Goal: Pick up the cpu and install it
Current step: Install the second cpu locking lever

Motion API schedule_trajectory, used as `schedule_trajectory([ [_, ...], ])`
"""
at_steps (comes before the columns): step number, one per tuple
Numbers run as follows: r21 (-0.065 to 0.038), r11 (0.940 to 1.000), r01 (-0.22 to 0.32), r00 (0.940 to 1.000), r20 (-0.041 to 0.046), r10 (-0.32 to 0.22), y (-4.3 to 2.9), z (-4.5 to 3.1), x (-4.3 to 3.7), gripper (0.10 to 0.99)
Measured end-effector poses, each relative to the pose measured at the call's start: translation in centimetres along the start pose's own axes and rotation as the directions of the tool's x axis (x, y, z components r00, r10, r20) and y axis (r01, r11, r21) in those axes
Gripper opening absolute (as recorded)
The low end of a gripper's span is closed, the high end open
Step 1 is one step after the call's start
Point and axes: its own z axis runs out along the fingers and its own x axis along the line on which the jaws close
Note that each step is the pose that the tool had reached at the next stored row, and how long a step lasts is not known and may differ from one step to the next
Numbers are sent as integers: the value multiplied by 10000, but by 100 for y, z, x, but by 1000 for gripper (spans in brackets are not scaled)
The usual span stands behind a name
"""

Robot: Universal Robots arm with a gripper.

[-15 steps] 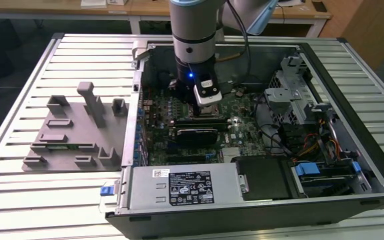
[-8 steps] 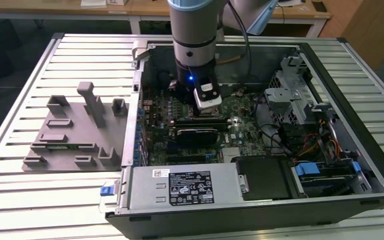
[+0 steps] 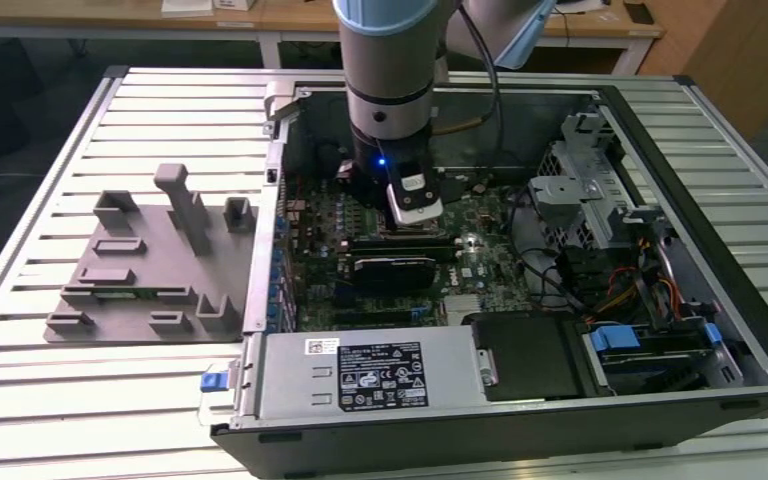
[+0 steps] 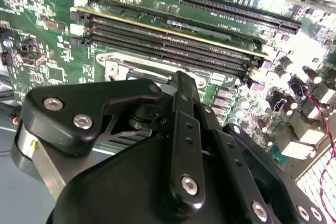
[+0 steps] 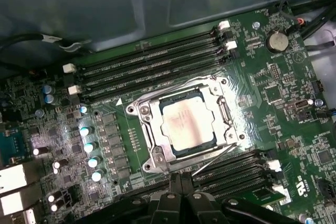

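Note:
The cpu (image 5: 186,124), a small square chip with a silver-grey top, lies flat in the metal-framed socket (image 5: 148,109) on the green motherboard (image 5: 273,93). The socket's thin wire levers lie along its sides. In the first wrist view my gripper (image 5: 181,180) hovers just beside the socket, its black fingers (image 5: 170,199) drawn together with nothing between them. The second wrist view looks over the gripper's black linkage (image 4: 181,129) toward the socket frame (image 4: 113,69). In the exterior view the arm reaches straight down into the open computer case, with the gripper (image 3: 404,222) low over the board.
Black memory slots (image 5: 147,69) flank the socket on both sides. The case walls (image 3: 277,130) ring the board, with a power supply (image 3: 371,372) at the front and a drive cage (image 3: 598,195) on the exterior view's right. A grey plastic fixture (image 3: 144,270) stands on the slatted table.

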Motion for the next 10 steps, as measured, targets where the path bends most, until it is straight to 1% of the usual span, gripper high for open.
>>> schedule_trajectory([
  [4,-2,10000,1,10000,0,-1,-2,6,2,106],
  [10,1,10000,0,10000,-1,0,-17,53,30,106],
])
